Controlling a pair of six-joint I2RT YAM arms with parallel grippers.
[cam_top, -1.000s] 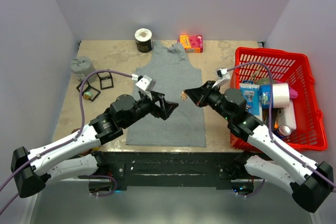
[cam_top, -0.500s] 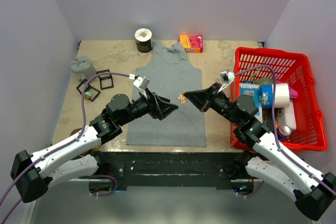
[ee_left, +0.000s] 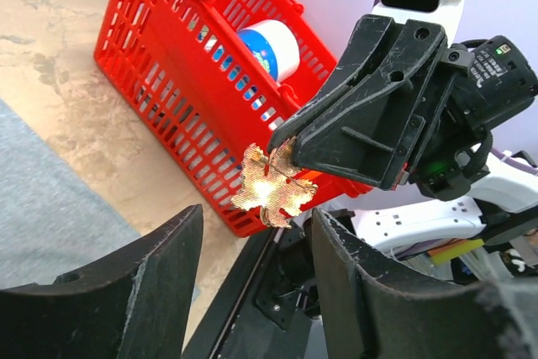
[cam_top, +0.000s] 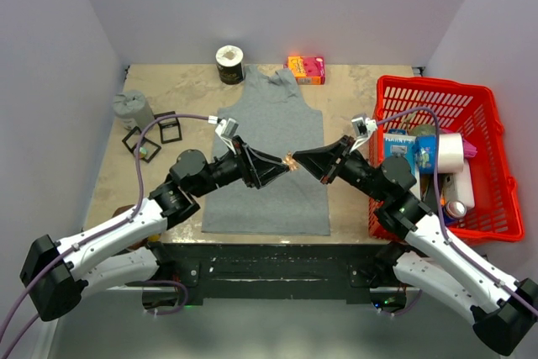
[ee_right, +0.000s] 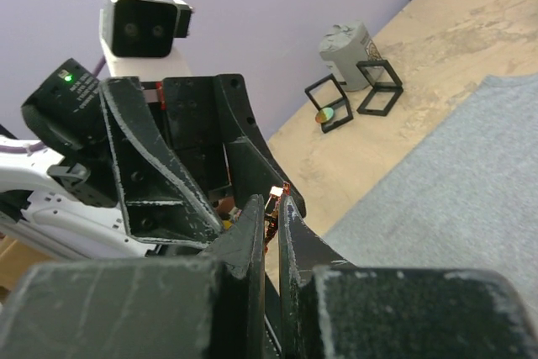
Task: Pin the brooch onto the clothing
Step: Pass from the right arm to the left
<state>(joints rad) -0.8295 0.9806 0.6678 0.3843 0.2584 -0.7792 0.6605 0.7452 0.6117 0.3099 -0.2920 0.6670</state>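
Observation:
The brooch point(cam_top: 291, 160), a small orange-gold star-like pin, is held up in the air above the clothing point(cam_top: 273, 119), a grey tank top lying flat on the table. My right gripper point(cam_top: 296, 158) is shut on the brooch point(ee_right: 273, 196), whose edge shows between its tips. My left gripper point(cam_top: 282, 168) faces it tip to tip. In the left wrist view the brooch point(ee_left: 273, 184) hangs just beyond the open left gripper point(ee_left: 256, 223), touching neither finger, with the right gripper point(ee_left: 279, 142) clamped on its upper part.
A red basket point(cam_top: 433, 82) with a white roll point(cam_top: 450, 154) and other items stands at the right. A paper roll point(cam_top: 229, 63) and a pink box point(cam_top: 306, 69) sit at the back. A grey cup point(cam_top: 132, 108) and black frames point(cam_top: 169, 129) are at the left.
My left gripper has moved right toward the brooch and its jaws have narrowed. The right gripper has risen slightly with the brooch, so the two grippers now meet.

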